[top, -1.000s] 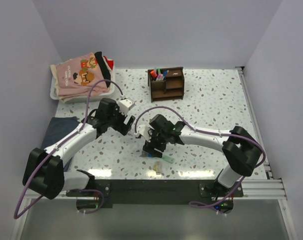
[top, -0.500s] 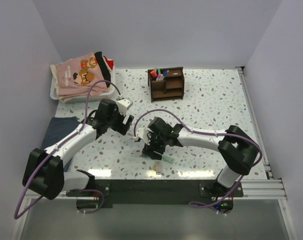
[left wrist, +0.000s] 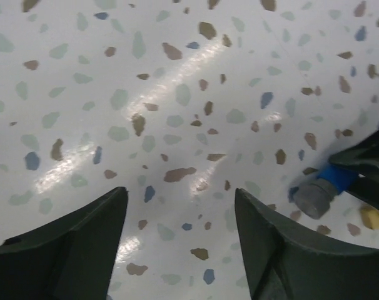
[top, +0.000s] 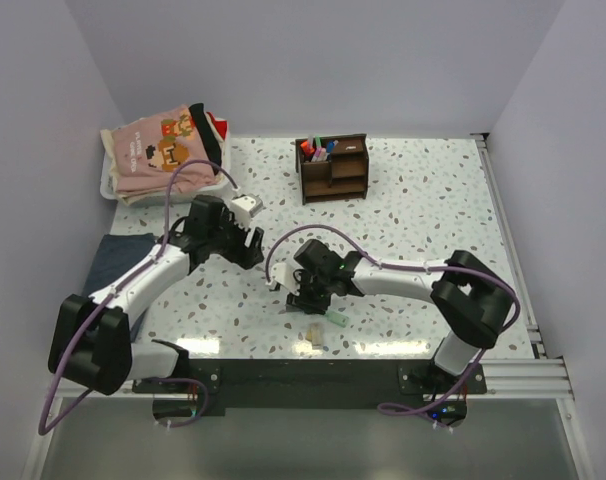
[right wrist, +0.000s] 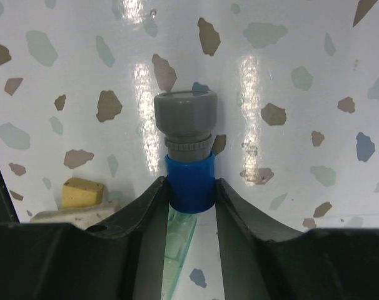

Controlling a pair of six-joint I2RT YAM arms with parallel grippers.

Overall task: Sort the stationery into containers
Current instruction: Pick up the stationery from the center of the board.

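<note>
Right pincer (right wrist: 189, 190) is pinching the blue pen (right wrist: 185, 119) by its blue band, jaws narrow and touching both sides, at lower centre of the table (top: 433, 220); probably gripping it to lift. The grey end is sticking out past the fingertips. A mint marker (right wrist: 179, 237) is lying under it, with a beige bit (right wrist: 82, 191) just beside. Left pincer (left wrist: 177, 219) is hanging wide over bare table, holding nothing, likely leaving room. Organizer (top: 333, 170) is sitting well apart at upper centre, holding other pens (top: 316, 150).

One organizer (top: 333, 168), one tray (top: 106, 186)
</note>
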